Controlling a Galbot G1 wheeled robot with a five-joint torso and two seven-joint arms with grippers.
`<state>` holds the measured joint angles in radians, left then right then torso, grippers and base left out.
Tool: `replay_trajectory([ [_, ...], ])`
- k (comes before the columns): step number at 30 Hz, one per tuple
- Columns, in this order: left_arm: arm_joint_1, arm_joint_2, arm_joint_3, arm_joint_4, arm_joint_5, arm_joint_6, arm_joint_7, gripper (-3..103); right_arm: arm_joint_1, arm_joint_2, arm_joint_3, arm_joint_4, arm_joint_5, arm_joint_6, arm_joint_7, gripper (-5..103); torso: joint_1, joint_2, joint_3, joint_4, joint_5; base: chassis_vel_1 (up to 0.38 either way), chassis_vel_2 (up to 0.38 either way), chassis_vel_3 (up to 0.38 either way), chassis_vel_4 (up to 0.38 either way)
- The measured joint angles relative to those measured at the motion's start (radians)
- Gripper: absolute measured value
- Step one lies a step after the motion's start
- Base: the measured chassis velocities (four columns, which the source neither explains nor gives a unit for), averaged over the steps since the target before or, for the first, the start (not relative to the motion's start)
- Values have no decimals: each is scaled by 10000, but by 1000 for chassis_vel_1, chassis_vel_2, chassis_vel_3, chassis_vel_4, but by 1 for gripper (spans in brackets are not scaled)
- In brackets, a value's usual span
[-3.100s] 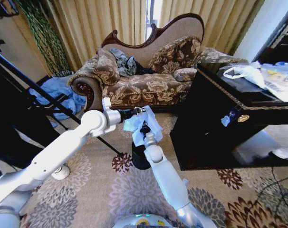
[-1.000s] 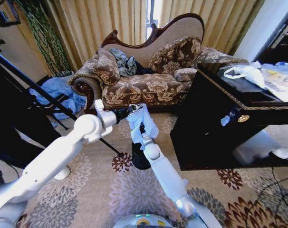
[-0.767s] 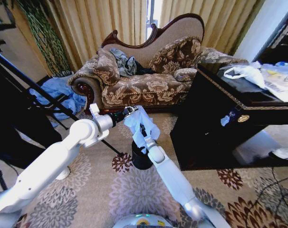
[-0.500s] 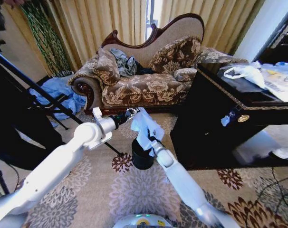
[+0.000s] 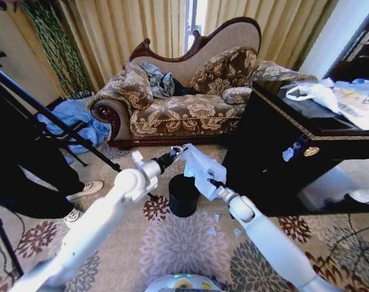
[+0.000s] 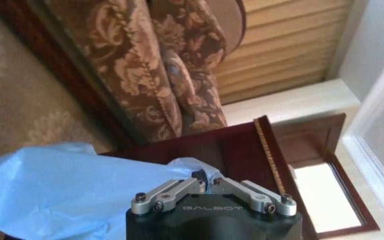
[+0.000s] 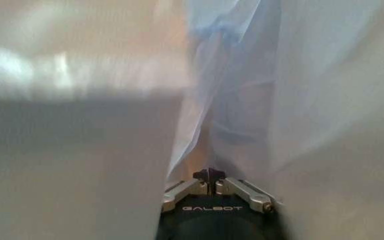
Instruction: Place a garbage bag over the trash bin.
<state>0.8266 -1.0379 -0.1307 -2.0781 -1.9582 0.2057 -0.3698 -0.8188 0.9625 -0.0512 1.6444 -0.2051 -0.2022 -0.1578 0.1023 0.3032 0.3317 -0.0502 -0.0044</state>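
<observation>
On the floral carpet (image 5: 172, 243), at centre of your head view, the trash bin (image 5: 183, 196) stands upright, mouth uncovered. Just above it, toward 1 o'clock, the garbage bag (image 5: 200, 169) hangs in the air, stretched between your two pincers and clear of the bin rim.

Left pincer (image 5: 179, 150): at the bag's 11 o'clock corner, fingers pressed together on the plastic; your left wrist view confirms the pale blue film (image 6: 65, 192) gathered at the closed tips.

Right pincer (image 5: 212, 185): at the bag's lower edge, 2 o'clock from the bin, tips pinched on the film, which drapes around them in your right wrist view (image 7: 245, 90).

Room: ornate sofa (image 5: 184, 97) at 12 o'clock before tan curtains (image 5: 130, 30); blue cloth heap (image 5: 72, 121) at 10 o'clock; dark desk (image 5: 294, 152) at 3 o'clock carrying a white plastic bag (image 5: 315, 92).
</observation>
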Motion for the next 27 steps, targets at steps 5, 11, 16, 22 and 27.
replay_trajectory([
  [5, 818, -528, -505, -162, 112, -134, -42, 0, 157, -450, -507, 193, 0, -86, -302, 0, 0, 0, 0, -2, -5, 0, 0, 0, 0],
  [11, 1615, -1011, -1000, -260, 82, -179, -64, 0, 344, -687, -1114, 409, 1, -220, -421, 0, 0, 0, 1, -4, -4, 0, 0, 0, 0],
  [16, 2936, -1610, -1674, -163, -46, -139, 147, 0, 613, -609, -1795, 503, -57, -391, -511, 0, 0, 0, 1, -2, -6, 0, 0, 0, 0],
  [22, 4161, -1999, -2278, 742, -50, 133, 1338, 0, 1408, 2, -3055, -164, -353, -445, -545, 0, 1, 0, 1, -1, -9, 0, 0, 0, 0],
  [27, 4137, -2085, -2454, 1318, -74, 152, 1717, 0, 2068, 745, -3976, -878, -440, -478, -532, 0, 1, 0, 1, -2, -10, 0, 0, 0, 0],
])
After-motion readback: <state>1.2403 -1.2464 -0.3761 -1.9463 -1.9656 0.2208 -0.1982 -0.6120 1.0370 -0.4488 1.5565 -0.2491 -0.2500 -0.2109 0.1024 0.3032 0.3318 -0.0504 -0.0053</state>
